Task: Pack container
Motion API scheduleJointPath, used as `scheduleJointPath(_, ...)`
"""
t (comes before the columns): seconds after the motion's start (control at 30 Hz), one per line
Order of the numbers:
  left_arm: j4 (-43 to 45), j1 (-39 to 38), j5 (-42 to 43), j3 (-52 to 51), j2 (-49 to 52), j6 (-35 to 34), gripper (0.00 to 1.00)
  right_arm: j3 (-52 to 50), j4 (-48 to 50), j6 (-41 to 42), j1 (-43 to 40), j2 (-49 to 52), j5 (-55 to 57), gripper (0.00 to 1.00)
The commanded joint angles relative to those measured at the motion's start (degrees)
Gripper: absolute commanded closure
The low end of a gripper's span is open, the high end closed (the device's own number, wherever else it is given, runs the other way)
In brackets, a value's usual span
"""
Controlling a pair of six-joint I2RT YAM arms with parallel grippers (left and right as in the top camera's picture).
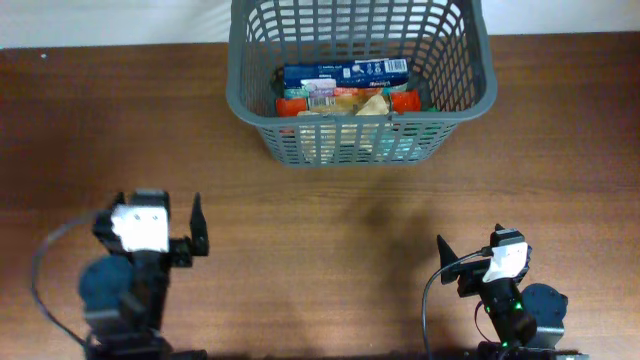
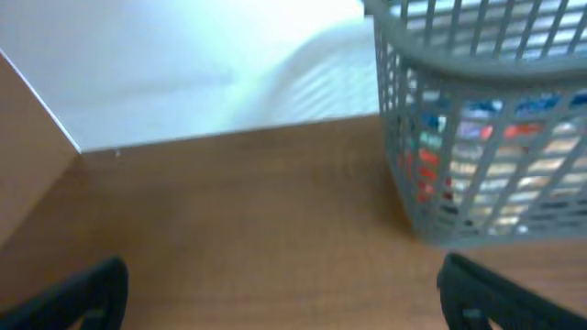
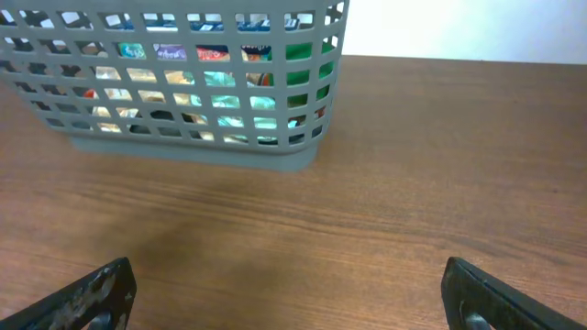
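Observation:
The dark grey mesh container [image 1: 462, 92] stands at the far middle of the table. It holds a blue box [image 1: 345, 71], red and orange packs [image 1: 296, 104] and a tan bag [image 1: 362, 103]. It also shows in the left wrist view [image 2: 431, 215] and in the right wrist view [image 3: 193, 149], with the items visible through the mesh. My left gripper [image 1: 158, 203] is open and empty near the front left, far from the container; its fingers frame bare wood [image 2: 289, 301]. My right gripper [image 1: 470, 245] is open and empty at the front right [image 3: 293, 298].
The brown wooden table [image 1: 330, 220] lies between both grippers and the container. A white wall [image 2: 183, 64] runs behind the table's far edge.

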Motion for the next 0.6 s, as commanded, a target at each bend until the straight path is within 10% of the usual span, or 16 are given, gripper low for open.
scheduleJointPath(0.0, 7.7, -0.2, 0.2, -12.4, -8.6, 0.3, 0.01, -0.4, 0.0, 0.3, 0.5, -0.5, -0.3, 0.01)
scheduleJointPath(0.57, 18.6, -0.2, 0.2, -35.8, -26.8, 0.3, 0.01, -0.4, 0.0, 0.3, 0.5, -0.5, -0.3, 0.01)
